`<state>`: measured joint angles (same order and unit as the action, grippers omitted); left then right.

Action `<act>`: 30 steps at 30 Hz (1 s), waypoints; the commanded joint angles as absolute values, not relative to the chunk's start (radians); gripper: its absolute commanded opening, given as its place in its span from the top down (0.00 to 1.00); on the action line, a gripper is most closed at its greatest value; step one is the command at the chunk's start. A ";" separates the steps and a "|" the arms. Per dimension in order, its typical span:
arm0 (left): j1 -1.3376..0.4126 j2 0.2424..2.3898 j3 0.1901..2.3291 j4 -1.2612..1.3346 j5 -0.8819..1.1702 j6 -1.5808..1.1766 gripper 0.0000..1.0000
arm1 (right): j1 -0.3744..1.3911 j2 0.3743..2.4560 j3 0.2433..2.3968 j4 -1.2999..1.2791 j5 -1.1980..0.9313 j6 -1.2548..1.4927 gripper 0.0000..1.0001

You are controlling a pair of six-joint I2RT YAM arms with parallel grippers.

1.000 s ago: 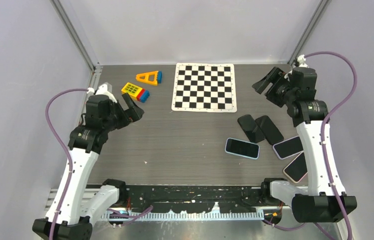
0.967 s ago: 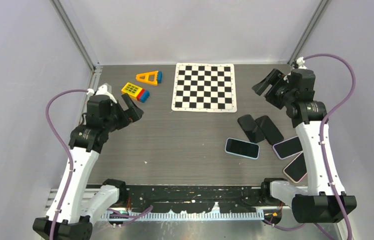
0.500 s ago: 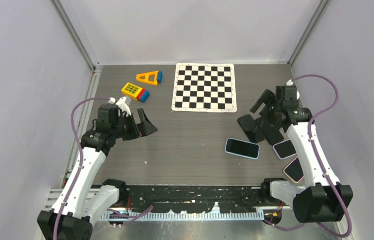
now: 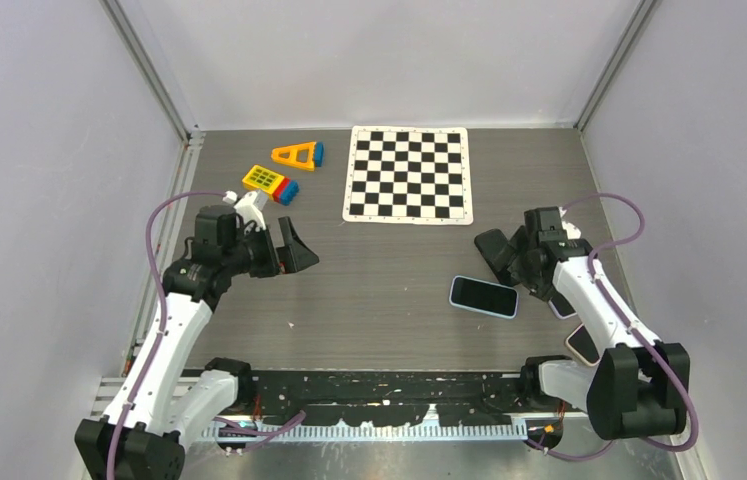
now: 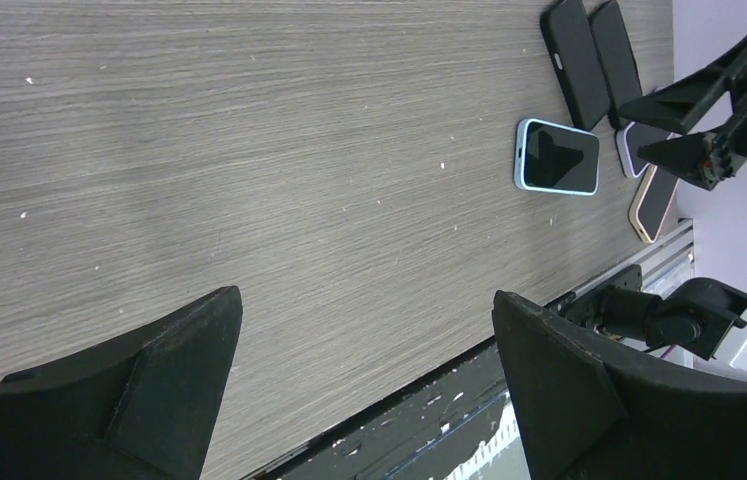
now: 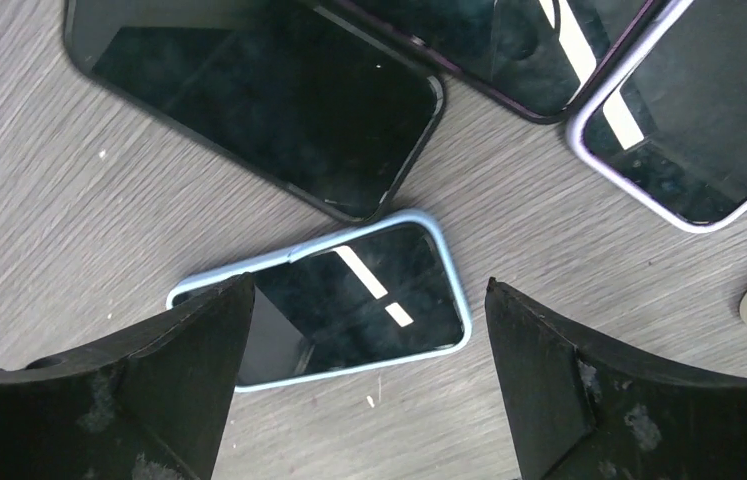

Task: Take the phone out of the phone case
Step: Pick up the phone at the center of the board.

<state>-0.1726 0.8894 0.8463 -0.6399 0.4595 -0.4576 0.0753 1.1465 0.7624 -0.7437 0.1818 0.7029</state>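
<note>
Reaching step: the right gripper (image 6: 367, 288), spread wide, hovers over the dark phone in its light-blue case (image 4: 483, 296) on the grey wood-grain surface (image 4: 379, 270). Next, I'd say, it must lower and pinch it.

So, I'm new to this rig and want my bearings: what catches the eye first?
Several phones lie clustered at the right, a light-blue-cased phone nearest the middle. The right gripper hangs open, aimed at it. A checkerboard lies at the far edge, colourful toy blocks to its left.
</note>
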 commanded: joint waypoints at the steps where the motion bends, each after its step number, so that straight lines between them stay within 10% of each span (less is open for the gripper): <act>1: -0.169 0.860 0.873 -0.601 0.493 -0.435 0.00 | 0.022 1.163 0.729 -0.609 0.128 0.680 0.09; 20: -0.170 0.864 0.872 -0.611 0.453 -0.443 0.00 | -0.044 1.210 0.653 -0.638 0.145 0.719 0.62; 30: -0.170 0.875 0.873 -0.616 0.446 -0.443 0.00 | -0.046 1.250 0.650 -0.655 0.119 0.751 0.67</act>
<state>-0.1726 0.8722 0.8463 -0.6399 0.4530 -0.4580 -0.0414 1.2179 0.6460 -0.6380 0.1284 0.7208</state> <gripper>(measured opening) 0.994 0.333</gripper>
